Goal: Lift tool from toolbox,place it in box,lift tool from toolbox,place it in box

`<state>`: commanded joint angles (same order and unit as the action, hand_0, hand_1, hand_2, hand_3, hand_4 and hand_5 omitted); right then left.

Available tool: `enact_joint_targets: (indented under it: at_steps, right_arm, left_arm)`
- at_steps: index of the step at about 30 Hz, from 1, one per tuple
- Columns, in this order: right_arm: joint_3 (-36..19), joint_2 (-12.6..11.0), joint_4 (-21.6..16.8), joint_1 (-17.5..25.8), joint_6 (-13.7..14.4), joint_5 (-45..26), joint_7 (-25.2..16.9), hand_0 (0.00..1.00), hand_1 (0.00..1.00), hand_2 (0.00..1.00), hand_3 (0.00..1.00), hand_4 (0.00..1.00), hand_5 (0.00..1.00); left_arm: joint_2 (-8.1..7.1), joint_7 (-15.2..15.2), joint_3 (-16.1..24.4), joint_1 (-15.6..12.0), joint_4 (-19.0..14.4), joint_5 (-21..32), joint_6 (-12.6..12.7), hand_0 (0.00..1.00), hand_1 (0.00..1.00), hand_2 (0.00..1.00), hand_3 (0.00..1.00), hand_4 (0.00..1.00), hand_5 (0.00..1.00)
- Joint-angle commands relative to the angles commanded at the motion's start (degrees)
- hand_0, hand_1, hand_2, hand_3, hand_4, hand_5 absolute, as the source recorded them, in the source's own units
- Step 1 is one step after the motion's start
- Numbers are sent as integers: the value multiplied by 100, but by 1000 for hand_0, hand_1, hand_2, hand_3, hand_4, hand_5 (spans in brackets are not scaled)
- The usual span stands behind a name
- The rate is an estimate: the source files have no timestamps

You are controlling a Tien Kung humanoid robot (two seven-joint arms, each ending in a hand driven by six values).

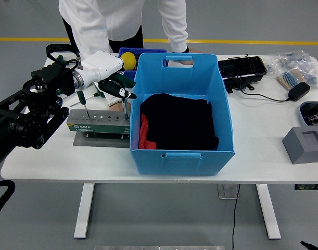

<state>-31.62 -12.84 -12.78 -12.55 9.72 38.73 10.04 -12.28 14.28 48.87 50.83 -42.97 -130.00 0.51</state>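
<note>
left hand (118, 89): it hangs over the right end of the tool rack (99, 121), fingers curled by a screwdriver (125, 108) that stands up in it.
just right of the hand: the tall wall of the blue box (182, 112) blocks the way (its top is open, with dark cloth (179, 122) low inside).
behind the hand: a small blue bin (128, 63) with a yellow ball, and a person's arm (91, 36), stand close.
left of the hand: a second screwdriver (84, 104) sticks up.
in front of the hand: bare white table (60, 156).
</note>
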Motion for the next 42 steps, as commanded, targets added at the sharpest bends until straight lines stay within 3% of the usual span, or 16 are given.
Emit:
enact_joint_targets:
  at_steps: [8,9,14,15,20,21,25,31,42]
  right_arm:
    - [-30,8,-1,32,0,40,10,619,597,669,541,778,653]
    - [-39,11,-2,39,-2,52,14,619,597,669,543,778,653]
    - [-59,18,-1,63,-3,80,22,619,597,669,543,778,653]
    - [-68,19,-2,70,-5,100,26,619,597,669,542,777,653]
    - [-85,24,-2,87,-5,123,32,619,597,669,542,777,653]
    - [-89,25,-2,90,-5,129,33,619,597,670,542,777,653]
    - [-96,30,-2,96,-2,136,34,619,597,670,542,777,653]
    - [-77,25,-3,77,2,99,27,619,597,668,541,777,654]
    - [-35,8,-1,56,1,25,15,618,597,669,541,777,655]
  left_arm:
    - [-20,50,-33,-23,-94,0,-24,160,2,2,22,998,741]
    - [-30,57,-29,-32,-120,0,-39,157,2,2,20,931,671]
    - [-75,121,-23,-55,-190,69,-60,157,2,2,20,931,671]
    - [-86,138,-19,-59,-211,149,-52,156,2,2,22,826,626]
    - [-112,150,-7,-59,-268,341,-73,156,2,2,22,826,626]
    - [-115,149,-4,-59,-276,361,-85,157,2,2,26,761,561]
    - [-129,136,-7,-47,-310,427,-153,157,2,2,26,761,561]
    - [-200,138,-112,75,-313,724,-330,157,2,2,28,731,532]
    - [-413,198,-299,370,-568,806,-396,158,2,2,35,701,487]
